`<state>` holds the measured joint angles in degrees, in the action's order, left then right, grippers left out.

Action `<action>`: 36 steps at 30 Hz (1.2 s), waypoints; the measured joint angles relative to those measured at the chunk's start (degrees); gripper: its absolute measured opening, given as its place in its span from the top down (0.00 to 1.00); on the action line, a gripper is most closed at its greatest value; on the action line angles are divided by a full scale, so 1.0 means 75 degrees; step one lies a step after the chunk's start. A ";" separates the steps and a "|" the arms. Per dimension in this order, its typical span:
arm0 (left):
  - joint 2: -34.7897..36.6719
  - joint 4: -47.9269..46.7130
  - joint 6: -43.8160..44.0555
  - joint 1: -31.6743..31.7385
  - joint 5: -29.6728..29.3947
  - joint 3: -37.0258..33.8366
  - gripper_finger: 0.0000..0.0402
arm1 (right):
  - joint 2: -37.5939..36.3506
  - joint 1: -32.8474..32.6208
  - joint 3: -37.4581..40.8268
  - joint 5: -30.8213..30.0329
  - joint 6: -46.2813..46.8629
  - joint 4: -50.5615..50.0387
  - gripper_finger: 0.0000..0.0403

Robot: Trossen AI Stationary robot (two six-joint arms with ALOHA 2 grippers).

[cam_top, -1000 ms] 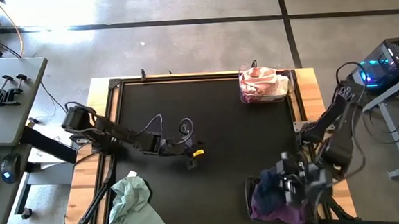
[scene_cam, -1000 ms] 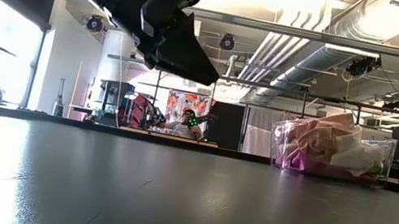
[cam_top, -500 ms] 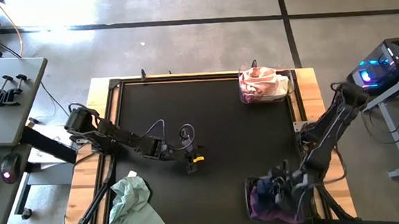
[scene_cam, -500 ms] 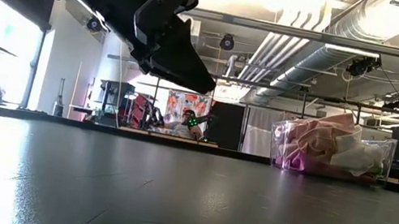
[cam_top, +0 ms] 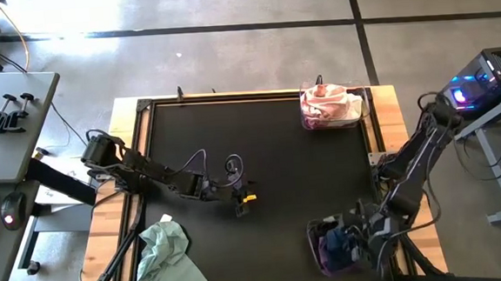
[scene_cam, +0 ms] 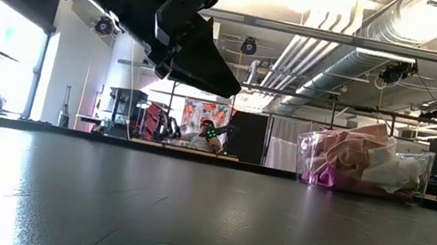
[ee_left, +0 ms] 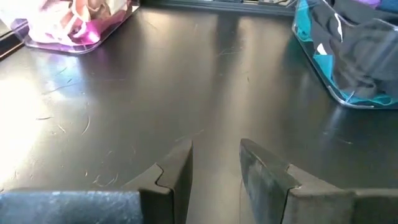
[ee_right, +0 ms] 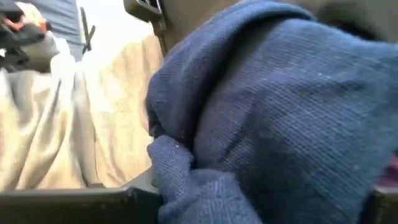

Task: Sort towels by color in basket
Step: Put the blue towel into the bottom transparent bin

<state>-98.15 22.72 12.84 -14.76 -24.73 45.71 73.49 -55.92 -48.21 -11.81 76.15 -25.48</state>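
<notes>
Near front-right corner of the desk (cam_top: 268, 148): a clear bin (cam_top: 316, 250) of dark towels, navy and purple; the right tool (cam_top: 354, 243) is down inside it.
Right tool state: a navy towel (ee_right: 280, 124) fills its wrist view, pressed against the fingers; cannot tell whether it is clenched or released.
Left tool (ee_left: 214, 163): hovering above the bare middle of the desk, fingers parted with a narrow gap, grasping nothing.
Far-right corner: a second clear bin (cam_top: 330, 106) with pink, white and magenta towels.
Front-left edge of the desk: a pale mint towel (cam_top: 166, 250), crumpled, hanging partly off the edge, well apart from both bins.
</notes>
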 joint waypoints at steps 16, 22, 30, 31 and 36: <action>0.0000 -0.0079 0.0073 -0.0010 0.0003 0.0000 0.70 | 0.0017 0.0196 -0.0850 -0.0138 -0.0031 -0.1609 0.61; 0.0000 -0.0072 0.0073 -0.0013 0.0003 0.0000 0.70 | 0.0015 0.0259 -0.0847 0.0308 0.0219 -0.1653 0.49; 0.0000 -0.0072 0.0073 0.0016 0.0004 0.0000 0.70 | 0.0015 0.0129 -0.1581 0.0797 0.0331 -0.3004 0.47; 0.0000 -0.0073 0.0073 0.0016 0.0003 0.0000 0.70 | 0.0015 0.0092 -0.1773 0.0721 0.0333 -0.3321 0.48; 0.0000 -0.0073 0.0070 0.0014 0.0003 0.0000 0.70 | 0.0022 -0.0106 -0.2768 0.0184 0.0352 -0.4626 0.48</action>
<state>-98.15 22.17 13.37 -14.65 -24.71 45.71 73.66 -56.72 -68.97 -10.42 78.79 -60.18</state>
